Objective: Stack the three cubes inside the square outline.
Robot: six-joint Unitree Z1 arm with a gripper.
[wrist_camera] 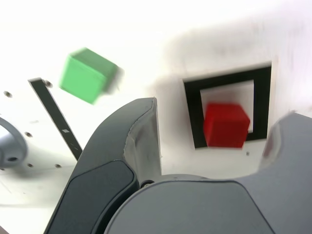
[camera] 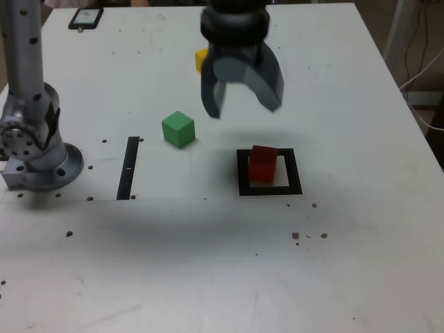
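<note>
Right, exterior view first: the gripper (camera: 241,103) hangs above the white table (camera: 208,263) with its two grey jaws spread wide and nothing between them. It sits up and toward the exterior view's left of the square outline (camera: 270,173), clear of it. The red cube (camera: 263,164) sits inside that black outline, on the pale centre, shifted toward the outline's left edge as this view shows it, upright and alone, nothing on top. The green cube (camera: 178,129) stands on the bare table well to the exterior view's left of the outline, between it and the black strip (camera: 128,167). The yellow cube (camera: 202,60) is farther back, mostly hidden behind the gripper body; only a corner shows. The arm's grey base (camera: 35,156) stands at the exterior view's left edge. A dark phone-like object (camera: 86,18) lies at the far left corner of the table.

Wrist view: both grey jaws fill the foreground, spread apart, empty. Between them the red cube (wrist_camera: 225,125) shows inside the square outline (wrist_camera: 194,117), overlapping the inner edge of one black side; whether it crosses the border I can't tell. The green cube (wrist_camera: 87,75) is blurred, off beside the black strip (wrist_camera: 53,117), apart from it. Yellow cube not visible here.
</note>
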